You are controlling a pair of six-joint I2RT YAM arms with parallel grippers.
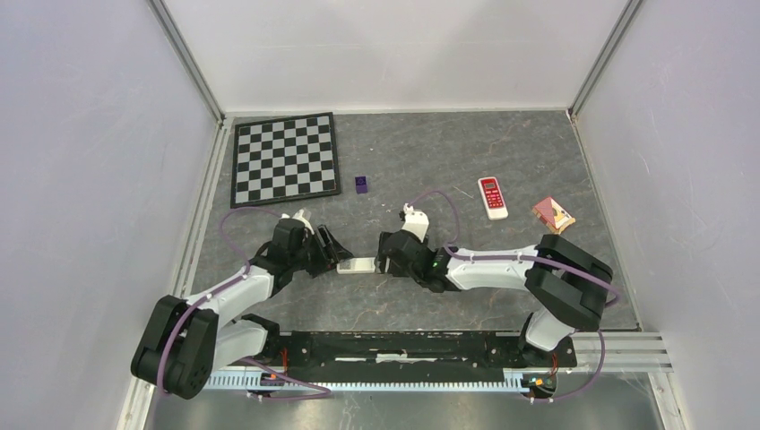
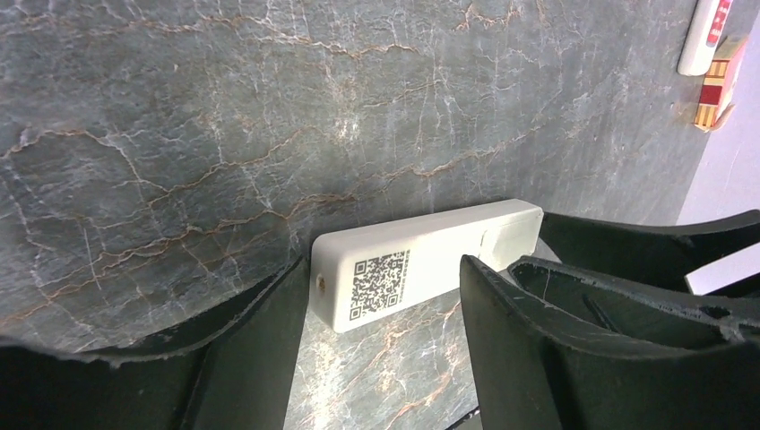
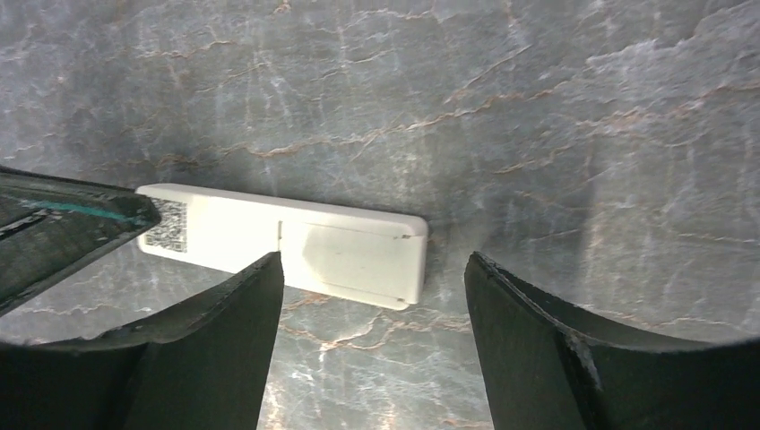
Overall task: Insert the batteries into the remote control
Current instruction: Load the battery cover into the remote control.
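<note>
Left hand (image 1: pixel 332 254) spread, loosely straddling the QR label (image 2: pixel 378 284) end of the remote control (image 1: pixel 356 265), which lies back-up on the bench (image 1: pixel 430 152), mid-frame. Battery cover (image 3: pixel 354 255) looks shut, nothing showing inside; batteries out of sight. Right hand (image 1: pixel 387 260) spread at the cover end. Smart play: pin one end, slide the cover off straight.
</note>
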